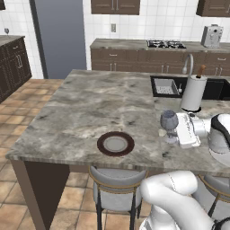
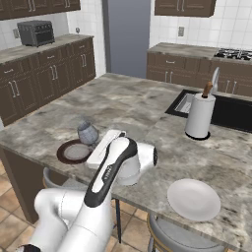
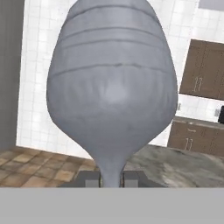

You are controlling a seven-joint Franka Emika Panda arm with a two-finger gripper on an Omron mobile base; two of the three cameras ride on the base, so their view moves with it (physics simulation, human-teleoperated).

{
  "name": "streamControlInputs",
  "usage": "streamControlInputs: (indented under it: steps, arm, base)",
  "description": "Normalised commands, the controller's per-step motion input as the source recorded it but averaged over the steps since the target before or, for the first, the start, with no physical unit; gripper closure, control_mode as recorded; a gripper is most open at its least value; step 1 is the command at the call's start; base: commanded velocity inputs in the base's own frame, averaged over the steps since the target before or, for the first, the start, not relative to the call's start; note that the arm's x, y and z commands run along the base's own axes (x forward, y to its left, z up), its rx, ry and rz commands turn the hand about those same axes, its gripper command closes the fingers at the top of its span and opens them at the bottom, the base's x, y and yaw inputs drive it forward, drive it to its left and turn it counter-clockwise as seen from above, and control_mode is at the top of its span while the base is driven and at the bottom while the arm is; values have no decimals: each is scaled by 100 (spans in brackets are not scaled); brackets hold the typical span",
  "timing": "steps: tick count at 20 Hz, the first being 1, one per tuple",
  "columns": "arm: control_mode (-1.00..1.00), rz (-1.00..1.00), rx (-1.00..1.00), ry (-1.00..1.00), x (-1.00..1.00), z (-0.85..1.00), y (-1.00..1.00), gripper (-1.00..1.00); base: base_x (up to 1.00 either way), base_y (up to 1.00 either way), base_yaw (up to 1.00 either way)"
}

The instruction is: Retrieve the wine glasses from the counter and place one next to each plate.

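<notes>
A grey-blue wine glass stands upright just at the island top, a little to the right of the brown-rimmed plate. My gripper is shut on its thin stem, and its bowl looms large in the hand view. I cannot tell whether its foot touches the stone. The white plate lies near the island's front edge, further right. A small stemmed shape, possibly another wine glass, stands on the far left counter.
A white paper-towel roll stands beside the sink on the island. Stools are tucked under the front edge. The back counter carries a stove and a coffee machine.
</notes>
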Motion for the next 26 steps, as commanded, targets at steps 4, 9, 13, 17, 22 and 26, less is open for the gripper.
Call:
streamControlInputs:
  steps: [4, 9, 13, 17, 22, 26]
  arm:
    - [-100, 7, 3, 0, 34, -16, 0, 100]
    - [-100, 0, -2, 3, 24, -1, 11, 100]
    - [-100, -2, -5, 10, 36, -4, 29, 100]
    - [-100, -1, -3, 6, 39, -10, 24, 100]
    - [-100, 0, -3, 4, 35, -17, 13, 100]
    - [-100, -3, -3, 0, 20, -24, 6, 100]
  base:
    - [0, 0, 0]
    - [0, 0, 0]
    - [0, 0, 0]
    - [0, 0, 0]
    - [0, 0, 0]
    - [0, 0, 0]
